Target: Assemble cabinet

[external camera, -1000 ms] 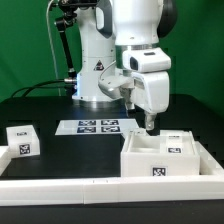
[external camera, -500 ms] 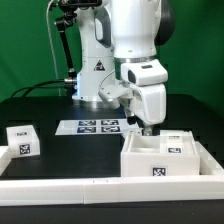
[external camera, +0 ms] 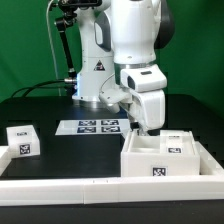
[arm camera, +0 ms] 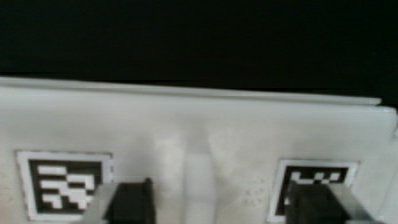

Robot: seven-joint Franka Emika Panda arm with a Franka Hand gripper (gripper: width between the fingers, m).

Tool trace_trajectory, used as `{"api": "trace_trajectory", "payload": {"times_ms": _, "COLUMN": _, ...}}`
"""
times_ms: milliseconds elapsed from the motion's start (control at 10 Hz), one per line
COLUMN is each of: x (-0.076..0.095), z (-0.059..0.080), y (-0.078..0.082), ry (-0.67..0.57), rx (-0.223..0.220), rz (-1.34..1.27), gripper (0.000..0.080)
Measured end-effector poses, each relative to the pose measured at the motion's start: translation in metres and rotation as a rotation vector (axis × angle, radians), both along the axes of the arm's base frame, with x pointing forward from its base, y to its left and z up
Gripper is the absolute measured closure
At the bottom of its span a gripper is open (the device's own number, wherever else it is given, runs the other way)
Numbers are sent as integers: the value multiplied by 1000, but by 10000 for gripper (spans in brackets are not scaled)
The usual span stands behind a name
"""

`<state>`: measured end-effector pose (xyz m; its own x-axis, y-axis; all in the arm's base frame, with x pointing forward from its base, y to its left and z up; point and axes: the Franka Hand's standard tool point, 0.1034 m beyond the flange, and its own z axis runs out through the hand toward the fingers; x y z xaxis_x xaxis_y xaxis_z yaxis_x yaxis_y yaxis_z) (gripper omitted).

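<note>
Cabinet (external camera: 140, 160) parts sit at the front of the black table (external camera: 70, 150), on the exterior view's right, just behind a low white rail (external camera: 60, 186) that runs along the near edge. It is an open white box with one square tag on its front wall and a tagged block standing inside it. It has not moved over the last second.

On the exterior view's left, well apart from the cabinet, a small white cube (external camera: 22, 140) with a tag on its face also lies where it lay before.

The gripper (external camera: 143, 128) is lowered behind the cabinet's rear corner, on the exterior view's left side of the box. A second ago it stood a little higher. Since then the hand has moved down.

In the blurred wrist view, the cabinet (arm camera: 196, 120) fills the lower part of the frame as a white surface carrying two tags. The two dark fingers (arm camera: 128, 200) of the gripper (arm camera: 198, 205) are spread, with bare white surface showing between them and nothing clamped. Whether the tips touch the panel cannot be told.

Beyond the gripper, the marker board (external camera: 97, 126) lies flat on the table. Behind it rises the arm's white base (external camera: 95, 70).
</note>
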<state>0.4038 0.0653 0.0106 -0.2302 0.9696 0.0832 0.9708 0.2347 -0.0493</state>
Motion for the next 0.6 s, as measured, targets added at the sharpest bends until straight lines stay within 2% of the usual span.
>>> {"api": "trace_trajectory", "payload": {"times_ms": 100, "x": 0, "z": 0, "y": 0, "ry": 1, "rx": 0, "rz": -1, "gripper": 544}}
{"api": "trace_trajectory", "payload": {"times_ms": 200, "x": 0, "z": -1, "y": -1, "ry": 1, "rx": 1, "rz": -2, "gripper": 722}}
{"api": "trace_trajectory", "payload": {"times_ms": 600, "x": 1, "z": 0, "y": -1, "ry": -3, "rx": 1, "rz": -2, "gripper": 731}}
